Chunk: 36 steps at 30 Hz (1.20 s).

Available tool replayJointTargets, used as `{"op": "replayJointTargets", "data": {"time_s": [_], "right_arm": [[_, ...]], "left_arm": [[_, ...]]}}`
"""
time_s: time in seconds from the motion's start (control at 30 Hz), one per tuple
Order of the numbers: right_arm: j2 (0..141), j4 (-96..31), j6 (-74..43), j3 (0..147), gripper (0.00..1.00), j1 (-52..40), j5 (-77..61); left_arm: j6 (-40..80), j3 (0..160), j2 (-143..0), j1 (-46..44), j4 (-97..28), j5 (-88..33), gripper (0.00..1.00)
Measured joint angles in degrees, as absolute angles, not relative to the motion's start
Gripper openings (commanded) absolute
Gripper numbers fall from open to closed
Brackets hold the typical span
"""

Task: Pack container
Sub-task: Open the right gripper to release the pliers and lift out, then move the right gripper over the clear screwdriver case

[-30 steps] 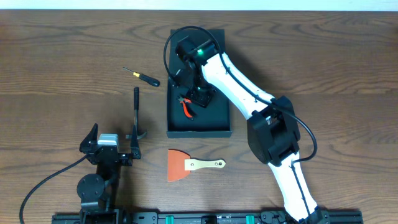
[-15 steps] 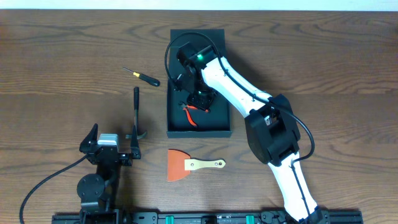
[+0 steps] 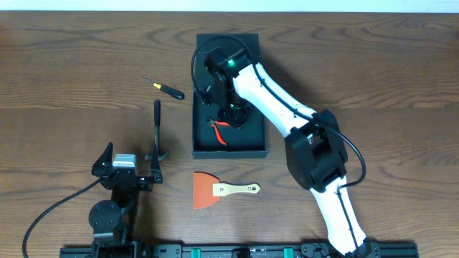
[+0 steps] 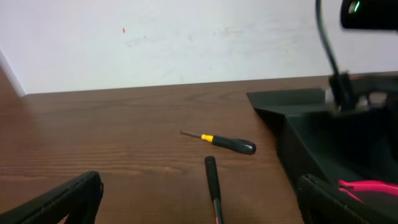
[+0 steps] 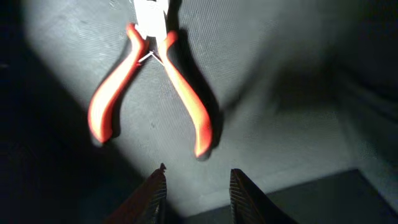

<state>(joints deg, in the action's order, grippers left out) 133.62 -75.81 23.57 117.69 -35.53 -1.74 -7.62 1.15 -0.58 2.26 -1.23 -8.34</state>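
Container (image 3: 247,143): prob. rigid, bulky; I'd grip a wall rim.
R gripper (image 5: 198,186): fingers apart, clear of pliers (image 5: 185,102).
L gripper (image 4: 198,198): fingers wide apart, empty.

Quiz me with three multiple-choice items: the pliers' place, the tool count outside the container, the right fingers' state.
1. Where do the pliers lie? A beside the screwdriver; B inside the container; C under the scraper.
2. How many tools lie outside the container? A one; B five; C three.
3. The right fingers are: A open, empty; B shut on the pliers; C shut on the hammer.
Answers: 1 B, red handles on its floor. 2 C, screwdriver, hammer, scraper on the table. 3 A, gap between them, pliers clear.
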Motion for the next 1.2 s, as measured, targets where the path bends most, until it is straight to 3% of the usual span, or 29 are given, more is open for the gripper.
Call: {"op": "replayJointTargets", "data": {"time_s": [0.03,0.07,0.13,0.37,0.67,1.2], "right_arm": [[132.44,-75.83,23.46,117.69,0.41,-35.53,-1.67],[130.98,-75.90,23.31,117.69,0.54,-35.53,-1.67],[127.39,-76.53,22.33,117.75,0.99,-35.53,-1.63],[111.33,-80.16,18.57,119.22,0.99,-35.09,-0.99],[103.42,-86.32,8.67,117.91,0.99,-28.58,-0.32],[79.42,-62.96,-6.22,72.64,0.99,-22.59,0.99]], "left_arm": [[-7.60,1.15,-0.58,2.26,-1.23,-8.34,0.99],[-7.60,1.17,-0.58,2.26,-1.23,-8.34,0.99],[-7.60,1.15,-0.58,2.26,-1.21,-8.34,0.98],[-7.60,1.17,-0.58,2.26,-1.23,-8.34,0.98],[-7.60,1.17,-0.58,2.26,-1.23,-8.34,0.98],[-7.60,1.23,-0.58,2.26,-1.32,-8.34,0.98]]}}
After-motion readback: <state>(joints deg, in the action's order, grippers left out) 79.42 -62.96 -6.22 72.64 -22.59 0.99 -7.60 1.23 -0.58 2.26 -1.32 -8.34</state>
